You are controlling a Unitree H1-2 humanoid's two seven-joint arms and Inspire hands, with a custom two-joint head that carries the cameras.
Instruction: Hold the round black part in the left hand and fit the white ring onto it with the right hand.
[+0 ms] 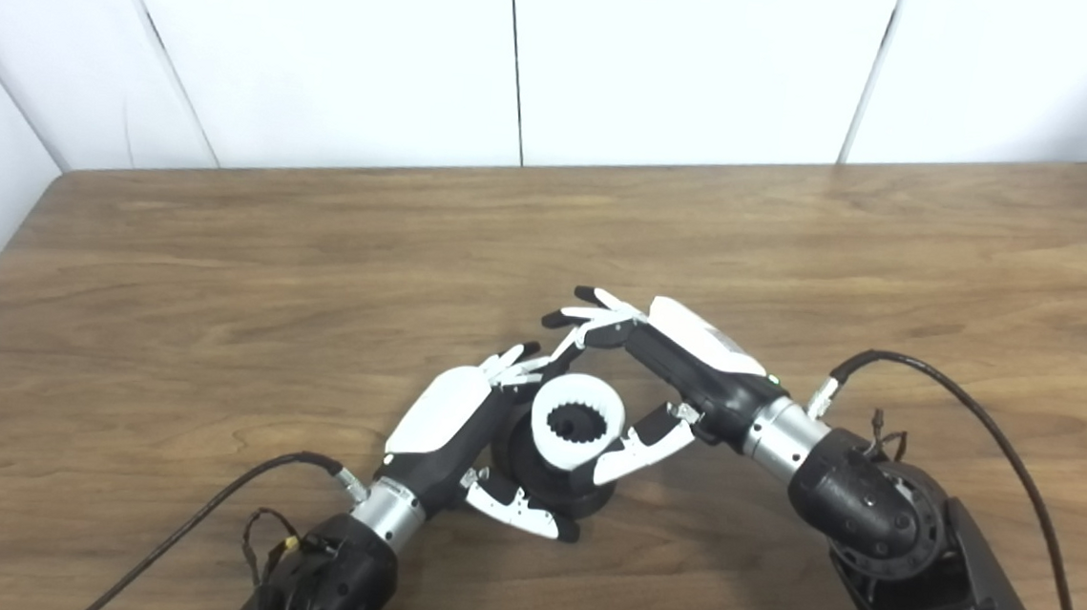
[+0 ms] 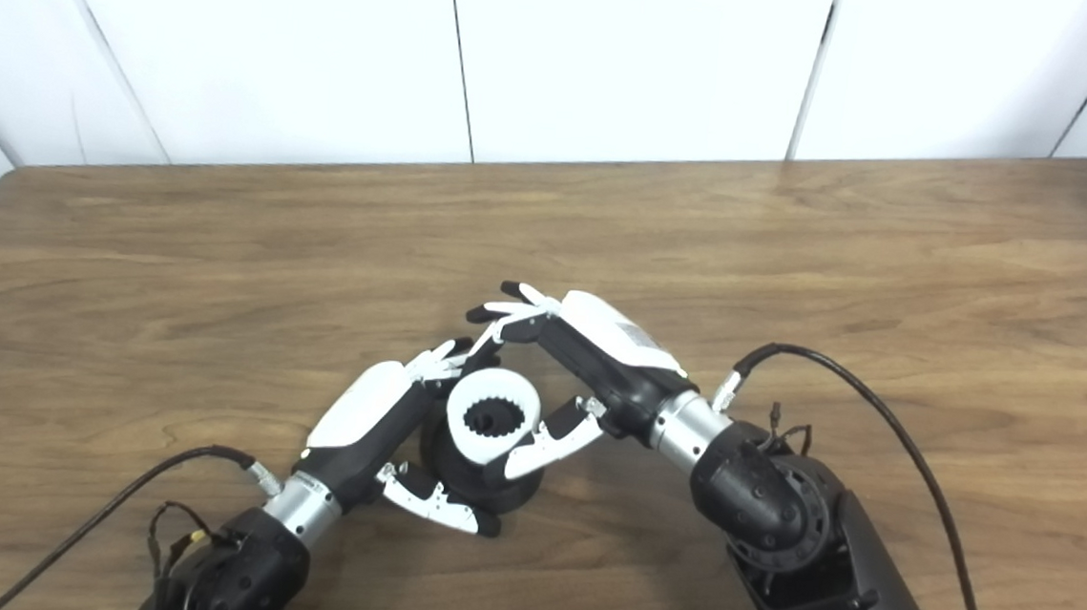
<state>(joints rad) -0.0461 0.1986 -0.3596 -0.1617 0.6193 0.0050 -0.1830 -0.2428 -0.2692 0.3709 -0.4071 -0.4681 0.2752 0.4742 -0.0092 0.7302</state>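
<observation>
The round black part (image 1: 555, 478) stands on the table, and my left hand (image 1: 459, 423) is shut on it, fingers behind it and thumb across its front base. The white ring (image 1: 578, 422) sits on top of the part, with black teeth showing inside its hole. My right hand (image 1: 663, 371) reaches over from the right. Its thumb rests against the ring's front right side. Its index finger bends down to the ring's far edge and the others stretch out beyond it, so the hand is part shut on the ring.
The wooden table (image 1: 220, 273) stretches wide on all sides of the hands. White wall panels (image 1: 523, 55) stand behind its far edge. Black cables (image 1: 976, 412) loop from both wrists over the table.
</observation>
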